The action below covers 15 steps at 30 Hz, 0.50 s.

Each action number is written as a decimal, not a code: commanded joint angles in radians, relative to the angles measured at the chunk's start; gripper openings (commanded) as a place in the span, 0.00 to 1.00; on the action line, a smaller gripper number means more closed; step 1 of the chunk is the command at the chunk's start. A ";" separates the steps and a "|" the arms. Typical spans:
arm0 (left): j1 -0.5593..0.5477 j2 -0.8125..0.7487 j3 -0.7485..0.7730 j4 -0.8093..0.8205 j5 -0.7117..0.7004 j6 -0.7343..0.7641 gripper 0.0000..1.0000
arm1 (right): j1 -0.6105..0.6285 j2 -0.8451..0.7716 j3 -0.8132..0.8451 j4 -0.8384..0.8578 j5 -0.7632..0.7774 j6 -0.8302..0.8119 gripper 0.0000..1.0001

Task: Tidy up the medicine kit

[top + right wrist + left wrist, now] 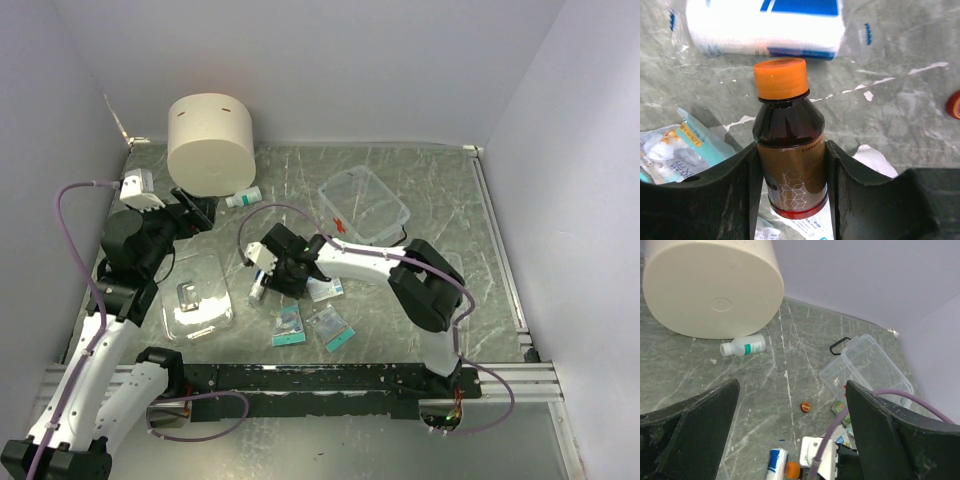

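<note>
Bright, even light is falling from above; soft shadows are lying on the table (pixel 450 180), and details are looking sharp.

no wording can be read in full. a red sign is noted on the side of the medicine kit (pixel 365 205). on the brown bottle (pixel 790 165) a label with a honeycomb pattern and one line of unreadable small print is recorded. blurred print is seen on the sachet (pixel 670 150), blue marks on the wrapped roll (pixel 765 25), and a teal label, illegible, on the white bottle (pixel 743 346).
</note>
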 commanded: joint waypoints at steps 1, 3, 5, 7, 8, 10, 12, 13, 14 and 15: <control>0.012 -0.001 -0.017 0.011 -0.020 -0.036 1.00 | 0.004 -0.158 -0.057 0.131 0.029 0.077 0.39; 0.012 0.002 -0.025 0.013 -0.022 -0.056 1.00 | 0.002 -0.244 -0.125 0.239 0.048 0.146 0.38; 0.012 0.007 -0.037 0.038 0.004 -0.063 1.00 | 0.002 -0.334 -0.204 0.342 0.074 0.229 0.38; 0.012 0.015 -0.038 0.056 0.028 -0.062 1.00 | -0.005 -0.416 -0.278 0.434 0.116 0.337 0.38; 0.012 0.018 -0.036 0.057 0.035 -0.060 1.00 | -0.012 -0.449 -0.304 0.471 0.145 0.416 0.38; 0.012 0.027 -0.029 0.062 0.055 -0.050 0.98 | -0.052 -0.500 -0.324 0.486 0.191 0.544 0.38; 0.012 0.035 -0.025 0.071 0.083 -0.041 0.96 | -0.092 -0.536 -0.325 0.482 0.215 0.648 0.38; 0.012 0.039 -0.025 0.076 0.101 -0.039 0.96 | -0.108 -0.552 -0.325 0.485 0.227 0.689 0.37; 0.012 0.044 -0.023 0.077 0.119 -0.036 0.95 | -0.129 -0.562 -0.353 0.482 0.238 0.729 0.37; 0.012 0.048 -0.020 0.076 0.130 -0.035 0.94 | -0.152 -0.567 -0.358 0.472 0.243 0.770 0.36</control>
